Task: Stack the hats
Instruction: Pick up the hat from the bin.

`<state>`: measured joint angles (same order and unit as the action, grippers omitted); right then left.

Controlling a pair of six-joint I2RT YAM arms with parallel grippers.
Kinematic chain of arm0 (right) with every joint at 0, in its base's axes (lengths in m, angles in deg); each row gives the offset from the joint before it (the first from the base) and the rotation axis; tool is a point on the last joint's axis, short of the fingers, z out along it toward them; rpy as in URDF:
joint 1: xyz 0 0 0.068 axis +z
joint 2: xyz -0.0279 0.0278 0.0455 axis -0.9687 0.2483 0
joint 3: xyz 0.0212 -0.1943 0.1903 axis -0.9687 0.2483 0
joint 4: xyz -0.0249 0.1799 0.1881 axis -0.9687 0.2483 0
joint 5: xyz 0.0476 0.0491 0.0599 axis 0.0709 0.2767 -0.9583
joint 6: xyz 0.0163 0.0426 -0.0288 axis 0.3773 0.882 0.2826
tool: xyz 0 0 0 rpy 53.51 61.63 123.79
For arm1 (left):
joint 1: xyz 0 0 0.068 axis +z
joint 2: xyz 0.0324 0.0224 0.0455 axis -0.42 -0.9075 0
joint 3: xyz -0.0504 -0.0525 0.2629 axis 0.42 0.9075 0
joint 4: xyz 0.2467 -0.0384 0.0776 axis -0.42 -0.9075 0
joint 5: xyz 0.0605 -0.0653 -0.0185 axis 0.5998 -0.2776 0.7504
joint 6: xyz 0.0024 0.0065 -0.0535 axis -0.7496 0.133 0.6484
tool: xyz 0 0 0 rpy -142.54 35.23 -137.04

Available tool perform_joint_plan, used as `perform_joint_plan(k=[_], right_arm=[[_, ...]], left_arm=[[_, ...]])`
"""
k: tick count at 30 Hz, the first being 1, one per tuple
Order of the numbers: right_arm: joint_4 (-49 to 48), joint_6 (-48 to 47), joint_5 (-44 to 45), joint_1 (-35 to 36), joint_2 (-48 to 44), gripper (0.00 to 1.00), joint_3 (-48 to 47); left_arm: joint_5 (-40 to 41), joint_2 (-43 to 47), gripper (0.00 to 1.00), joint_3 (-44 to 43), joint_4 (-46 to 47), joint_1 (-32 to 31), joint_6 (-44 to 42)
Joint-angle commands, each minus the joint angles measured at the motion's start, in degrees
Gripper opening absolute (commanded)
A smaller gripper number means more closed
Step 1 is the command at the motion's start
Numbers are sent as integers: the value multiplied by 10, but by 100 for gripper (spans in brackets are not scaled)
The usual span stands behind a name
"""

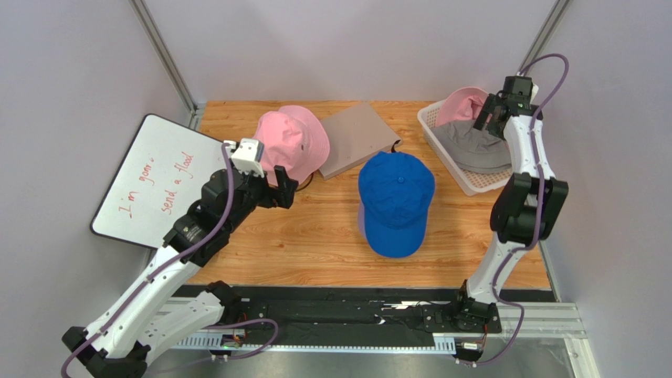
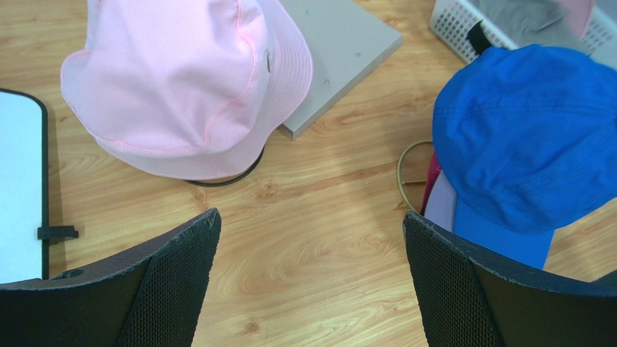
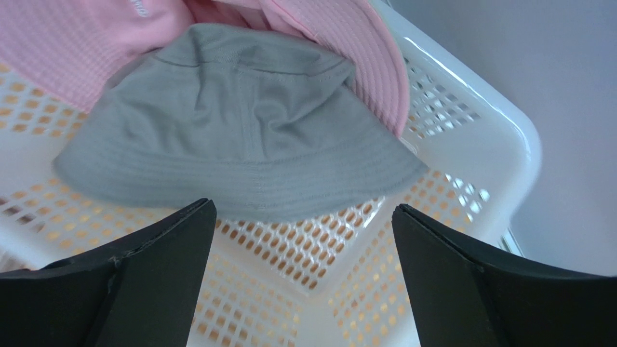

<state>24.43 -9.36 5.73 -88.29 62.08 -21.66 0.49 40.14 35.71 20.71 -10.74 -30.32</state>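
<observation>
Grey bucket hat [image 3: 239, 123] sits below our released, empty right gripper [image 3: 303, 210]; closing carelessly, we might also pinch the pink hat [image 3: 362, 50] touching it, or snag the mesh of the basket [image 3: 500, 137].

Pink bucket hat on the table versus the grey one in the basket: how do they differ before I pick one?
The pink bucket hat stands full-crowned on the table over a black ring. The grey bucket hat lies slumped in the white basket, against another pink hat. The left gripper hovers open near the pink one, the right gripper open above the grey one. Both are soft, brimmed and ungrasped.
</observation>
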Motion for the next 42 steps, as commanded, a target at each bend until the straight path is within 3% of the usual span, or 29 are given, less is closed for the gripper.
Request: perform_joint_plan(k=[1,10,12,15,17,21,22,23,28,32,36,40,42], right_arm=[[-2,-41,-13,-25,95,96,-96],[-10,-56,-23,-67,173,95,-107],[-9,-59,-36,-68,177,91,-97],[3,-48,-41,-70,170,69,-83],[13,-40,-54,-70,156,64,-74],[45,-13,-68,-70,129,42,-59],[61,-5,-70,-70,123,27,-59],[68,-2,-77,-69,117,19,-57],[94,20,-81,-67,48,13,-32],[86,21,-84,-61,7,17,-11],[100,21,-105,-61,-11,0,-6],[88,30,-115,-59,-47,0,10],[81,41,-175,-58,-74,0,6]], left_arm=[[4,-14,100,-1,-1,3,-26],[-26,-14,100,11,18,9,-26],[-30,-13,100,11,18,9,-24],[-30,-12,100,10,13,10,-23],[-34,-10,100,8,8,9,-21],[-43,-1,100,1,-10,9,-17],[-44,1,100,-6,-15,9,-16],[-46,3,100,-9,-20,10,-16],[-45,15,100,-29,-50,9,-23],[-32,24,100,-39,-74,10,-26],[-27,46,100,-42,-88,9,-25],[-28,51,100,-40,-93,9,-27],[-33,41,99,-42,-87,9,-27]])
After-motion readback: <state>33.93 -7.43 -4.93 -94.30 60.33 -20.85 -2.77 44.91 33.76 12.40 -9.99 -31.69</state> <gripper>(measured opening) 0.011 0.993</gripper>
